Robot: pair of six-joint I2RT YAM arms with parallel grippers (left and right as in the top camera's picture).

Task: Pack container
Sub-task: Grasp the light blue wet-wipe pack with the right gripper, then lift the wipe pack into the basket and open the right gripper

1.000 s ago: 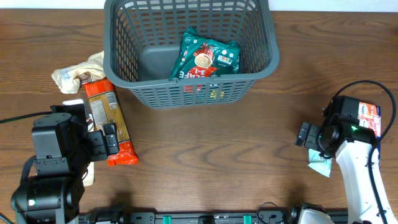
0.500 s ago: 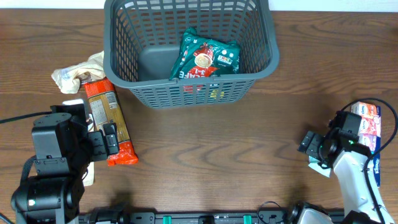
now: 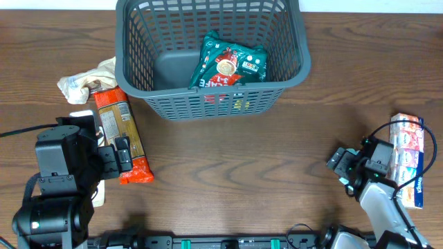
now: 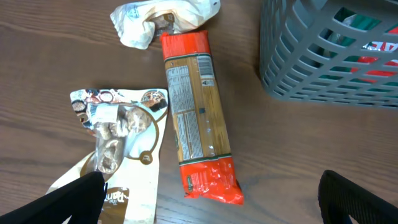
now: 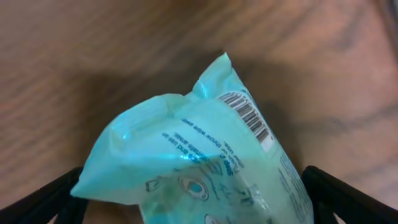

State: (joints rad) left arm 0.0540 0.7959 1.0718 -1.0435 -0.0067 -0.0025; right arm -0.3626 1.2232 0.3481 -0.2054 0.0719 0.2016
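Overhead: the basket sits at the far edge of the table, mid-width, with a green packet inside. The left gripper is near the front-left corner and the right gripper near the front-right.

Left wrist: the jaws gape empty over a pasta packet.

Right wrist: the jaws are spread wide around a teal packet; whether they touch it is unclear.
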